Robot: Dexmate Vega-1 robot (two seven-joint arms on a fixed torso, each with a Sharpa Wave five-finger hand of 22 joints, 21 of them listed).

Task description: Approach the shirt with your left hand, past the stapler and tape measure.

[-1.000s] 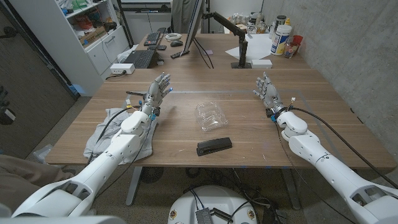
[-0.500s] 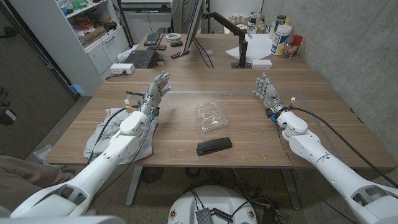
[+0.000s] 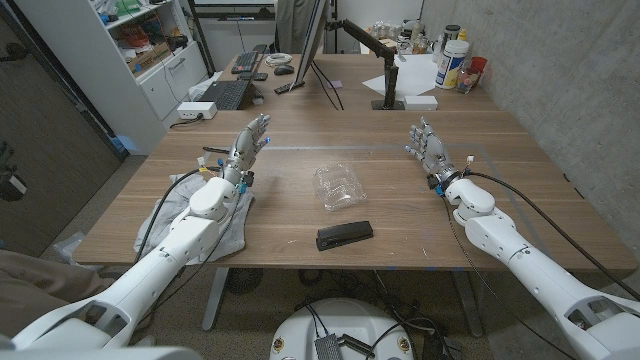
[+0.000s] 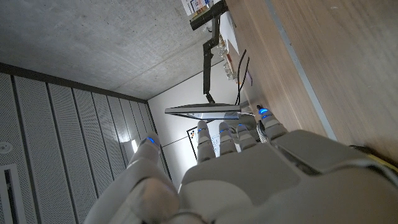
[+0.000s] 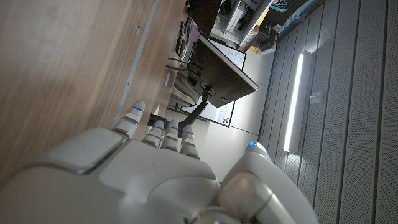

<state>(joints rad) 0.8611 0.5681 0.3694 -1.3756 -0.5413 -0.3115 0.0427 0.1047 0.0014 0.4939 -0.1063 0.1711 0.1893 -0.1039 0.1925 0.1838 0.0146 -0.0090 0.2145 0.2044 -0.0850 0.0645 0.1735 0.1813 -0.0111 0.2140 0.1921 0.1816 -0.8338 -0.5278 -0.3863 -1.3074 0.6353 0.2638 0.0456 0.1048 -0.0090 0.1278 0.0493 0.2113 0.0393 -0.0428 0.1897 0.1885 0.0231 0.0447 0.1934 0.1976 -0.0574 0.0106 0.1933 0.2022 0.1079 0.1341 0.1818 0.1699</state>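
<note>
We see the left hand (image 3: 248,150) raised above the counter (image 3: 400,190) near its left edge, fingers spread and holding nothing. The grey shirt (image 3: 170,205) lies crumpled at the counter's left edge, partly under the left forearm. The black stapler (image 3: 344,235) sits near the front edge at the middle, a clear plastic package (image 3: 338,186) just behind it. The right hand (image 3: 428,148) is likewise raised and empty, fingers apart, toward the right edge.
</note>
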